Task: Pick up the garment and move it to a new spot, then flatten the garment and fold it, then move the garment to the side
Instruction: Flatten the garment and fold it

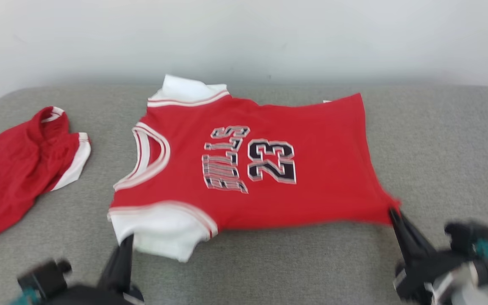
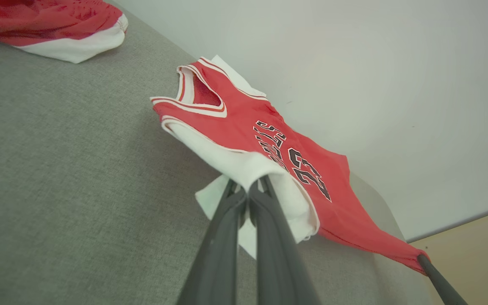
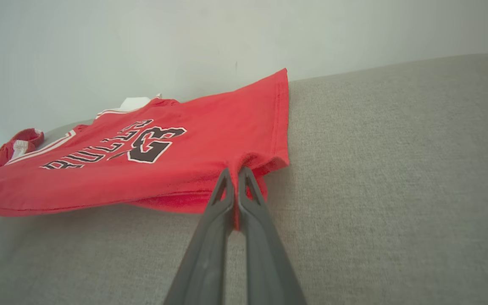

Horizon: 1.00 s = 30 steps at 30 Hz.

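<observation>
The garment (image 1: pixel 269 169) is a red jersey with white sleeves and the number 23, spread sideways on the grey cushion, neck to the left. My left gripper (image 1: pixel 126 241) is shut on the near white sleeve (image 2: pixel 248 169), which drapes over its fingertips. My right gripper (image 1: pixel 392 212) is shut on the near hem corner (image 3: pixel 244 169), bunching the red cloth there. The near edge of the garment (image 2: pixel 311 182) hangs lifted between both grippers (image 2: pixel 248 188), (image 3: pixel 236 171), while its far edge rests near the wall.
A second red and white garment (image 1: pixel 19 165) lies crumpled at the left of the grey cushion (image 1: pixel 439 148). A white wall (image 1: pixel 244 38) stands right behind the cushion. Bare cushion runs to the right of the jersey and along the near edge.
</observation>
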Available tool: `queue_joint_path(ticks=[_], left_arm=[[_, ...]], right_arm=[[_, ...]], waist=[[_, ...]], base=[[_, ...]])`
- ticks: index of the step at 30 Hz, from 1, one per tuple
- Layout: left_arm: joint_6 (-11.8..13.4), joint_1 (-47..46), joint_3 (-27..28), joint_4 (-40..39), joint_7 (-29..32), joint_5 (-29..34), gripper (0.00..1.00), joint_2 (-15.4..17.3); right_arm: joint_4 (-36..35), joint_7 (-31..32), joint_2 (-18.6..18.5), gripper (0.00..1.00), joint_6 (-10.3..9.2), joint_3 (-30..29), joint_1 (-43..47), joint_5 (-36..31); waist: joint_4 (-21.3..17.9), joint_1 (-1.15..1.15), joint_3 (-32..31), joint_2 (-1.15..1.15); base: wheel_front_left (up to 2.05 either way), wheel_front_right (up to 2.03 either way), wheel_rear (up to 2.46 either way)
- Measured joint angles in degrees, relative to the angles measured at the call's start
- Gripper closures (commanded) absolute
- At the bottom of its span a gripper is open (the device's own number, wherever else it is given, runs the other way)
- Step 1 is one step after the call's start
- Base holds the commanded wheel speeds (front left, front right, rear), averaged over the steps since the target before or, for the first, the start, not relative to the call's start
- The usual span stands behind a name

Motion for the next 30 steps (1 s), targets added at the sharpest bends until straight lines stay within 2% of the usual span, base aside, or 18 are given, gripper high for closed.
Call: queue_joint_path(ticks=[8,14,19,24,30], left_arm=[[1.0,12.2,0.3,2.7,-0.3,4.3,1.0,-5.3],[0.8,16.4,-0.4,5.4,-0.3,6.0,1.0,-7.3],[-0.4,16.4,0.0,7.6,-0.3,6.8,1.0,-8.3],[-2.1,14.7,2.9,6.8,-0.3,7.7,1.0,-8.9],[-3.1,7.5,3.1,6.5,2.0,9.4,1.0,-7.1]], right_arm=[[-6.4,3.5,1.9,1.0,0.0,-6.6,16.7,-5.2],[-10.4,7.5,3.2,1.0,0.0,-10.6,23.7,-7.9],[-13.3,9.7,4.8,1.0,0.0,-12.7,24.9,-9.1],[-15.1,11.0,5.8,1.0,0.0,-14.1,24.4,-9.1],[-13.9,13.8,5.6,1.0,0.0,-14.6,17.8,-9.2]], waist=[[2.3,0.0,-2.9,0.0],[3.4,0.0,-4.2,0.0],[3.1,0.01,-3.6,0.0],[2.8,0.01,-3.5,0.0],[2.2,0.02,-2.7,0.01]], base=[[0.0,0.0,0.0],[0.0,0.0,0.0],[0.0,0.0,0.0],[0.0,0.0,0.0],[0.0,0.0,0.0]])
